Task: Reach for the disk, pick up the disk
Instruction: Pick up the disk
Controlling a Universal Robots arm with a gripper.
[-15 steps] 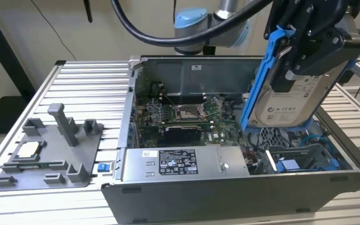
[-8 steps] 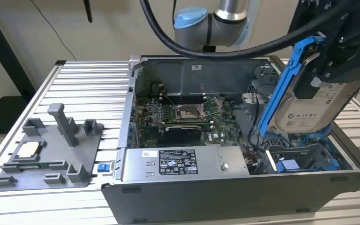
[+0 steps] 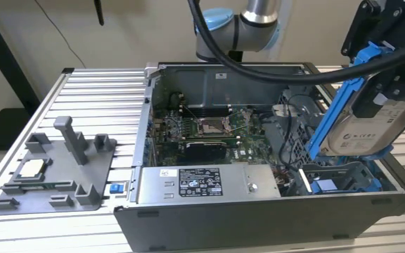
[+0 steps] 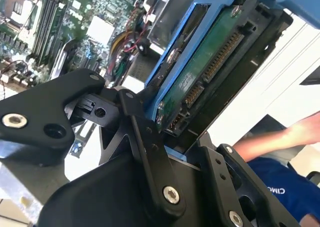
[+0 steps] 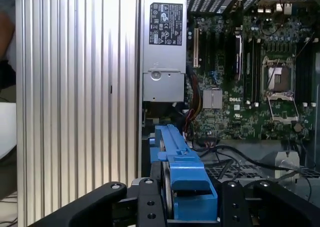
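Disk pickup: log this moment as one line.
claw: shut on disk | disk: lifted, tilted, above open computer case | bay: blue bracket inside

gripper (image 3: 378, 113) raised, clamped on the disk (image 3: 368, 129)

The exterior view looks down from the front onto the bench (image 3: 83, 95) and open computer case (image 3: 259, 221), while both wrist views, close above, share its motherboard (image 5: 240, 87).

- Even bright indoor light, soft shadows inside the computer case (image 3: 273, 132).
- Second wrist view: white background blown out, gripper linkage slightly soft.
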